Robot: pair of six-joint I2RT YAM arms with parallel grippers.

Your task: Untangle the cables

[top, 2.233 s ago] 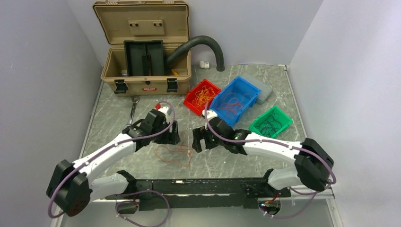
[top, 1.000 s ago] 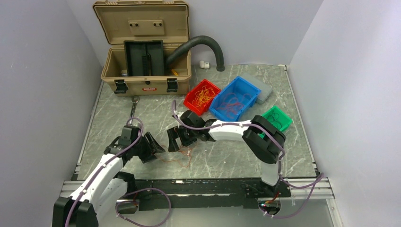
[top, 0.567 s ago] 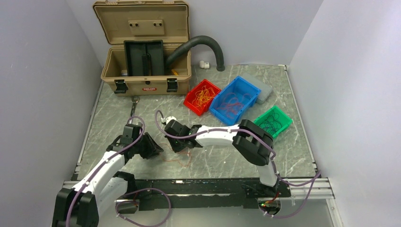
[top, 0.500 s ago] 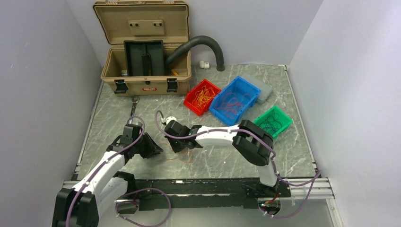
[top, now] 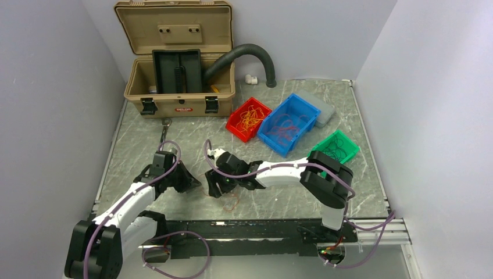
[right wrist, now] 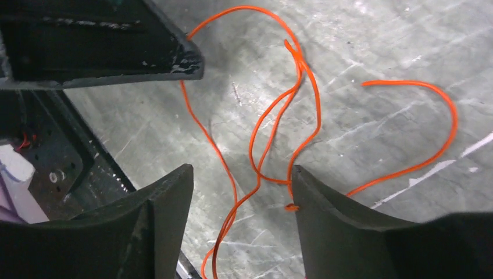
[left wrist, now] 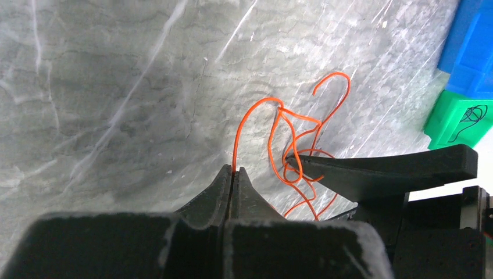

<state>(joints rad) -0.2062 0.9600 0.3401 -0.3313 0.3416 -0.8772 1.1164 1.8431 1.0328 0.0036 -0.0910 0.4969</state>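
Thin orange cables lie in a loose tangle on the grey table near its front edge. In the left wrist view my left gripper is shut on one orange cable, which arcs up from the tips into the knot. My right gripper hangs open over the same tangle, with several strands running between its fingers; one strand touches the right finger. From above, the two grippers sit close together, tips toward each other.
Red bin with orange wires, blue bin with red wires and green bin with black wires stand right of centre. An open tan toolbox and black ribbed hose stand at the back. A black rail borders the front.
My left gripper has closed on an orange cable. My right gripper shut, opened again and shifted toward the front edge; the tangle has drawn together nearer the front.
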